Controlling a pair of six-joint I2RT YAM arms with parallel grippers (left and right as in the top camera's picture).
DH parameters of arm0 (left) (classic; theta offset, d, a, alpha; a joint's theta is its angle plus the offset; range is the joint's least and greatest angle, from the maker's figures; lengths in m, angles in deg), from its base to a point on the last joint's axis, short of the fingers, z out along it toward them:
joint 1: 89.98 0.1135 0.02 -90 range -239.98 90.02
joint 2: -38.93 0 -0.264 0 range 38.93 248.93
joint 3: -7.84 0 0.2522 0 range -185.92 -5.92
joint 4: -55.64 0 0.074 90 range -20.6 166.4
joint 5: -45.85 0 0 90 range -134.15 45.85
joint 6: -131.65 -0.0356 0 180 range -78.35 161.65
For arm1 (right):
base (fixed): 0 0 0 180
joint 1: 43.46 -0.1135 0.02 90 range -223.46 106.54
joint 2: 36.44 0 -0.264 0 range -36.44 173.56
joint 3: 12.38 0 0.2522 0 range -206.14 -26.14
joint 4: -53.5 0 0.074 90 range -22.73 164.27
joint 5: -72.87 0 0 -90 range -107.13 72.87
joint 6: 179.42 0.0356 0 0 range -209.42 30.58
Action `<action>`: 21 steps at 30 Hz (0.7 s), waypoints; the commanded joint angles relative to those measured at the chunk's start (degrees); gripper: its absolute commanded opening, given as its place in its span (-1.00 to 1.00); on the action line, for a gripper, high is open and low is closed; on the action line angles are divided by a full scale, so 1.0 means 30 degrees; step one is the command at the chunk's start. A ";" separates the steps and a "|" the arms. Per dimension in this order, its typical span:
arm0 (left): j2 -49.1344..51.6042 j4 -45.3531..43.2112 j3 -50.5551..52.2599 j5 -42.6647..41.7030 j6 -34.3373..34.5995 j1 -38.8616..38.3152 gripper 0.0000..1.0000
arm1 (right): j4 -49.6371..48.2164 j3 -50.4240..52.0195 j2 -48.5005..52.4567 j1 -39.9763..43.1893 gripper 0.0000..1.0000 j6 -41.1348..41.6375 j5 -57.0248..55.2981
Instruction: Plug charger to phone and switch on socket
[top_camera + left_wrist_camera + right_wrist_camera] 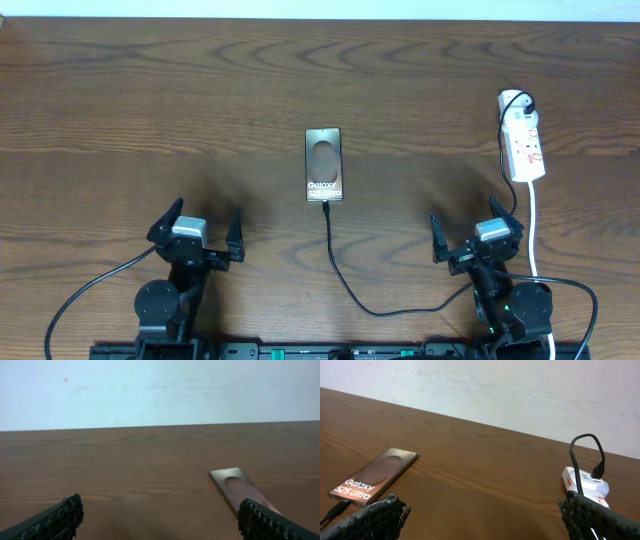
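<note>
The brown-bronze phone (324, 165) lies flat at the table's middle, "Galaxy" lettering near its front end. The black charger cable (345, 285) runs from the phone's near end in a curve toward the right arm; its plug tip (325, 206) sits at the phone's port. The phone also shows in the left wrist view (240, 487) and the right wrist view (372, 476). The white socket strip (524, 145) lies at the right with a black plug in its far end (520, 101); it shows in the right wrist view (587, 482). My left gripper (197, 232) and right gripper (476, 230) are open, empty, near the front edge.
The socket's white cord (533, 225) runs toward the front past the right arm. A pale wall stands behind the table's far edge (160, 426). Dark arm cables trail at the front left (80, 295).
</note>
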 commanded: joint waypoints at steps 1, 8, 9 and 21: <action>-0.0175 0.0838 0.0364 0.2543 -0.0124 0.0022 1.00 | 0.0066 0.0022 -0.0080 0.0102 0.99 -0.0197 -0.0015; -0.0175 0.0874 0.0364 0.3016 -0.0117 0.0022 1.00 | 0.0066 0.0022 -0.0080 0.0102 0.99 -0.0197 -0.0007; -0.0175 0.0874 0.0364 0.3016 -0.0117 0.0022 1.00 | 0.0066 0.0022 -0.0080 0.0102 0.99 -0.0197 -0.0007; -0.0124 0.0874 0.0364 0.3016 -0.0124 0.0022 1.00 | 0.0066 0.0022 -0.0080 0.0102 0.99 -0.0197 -0.0007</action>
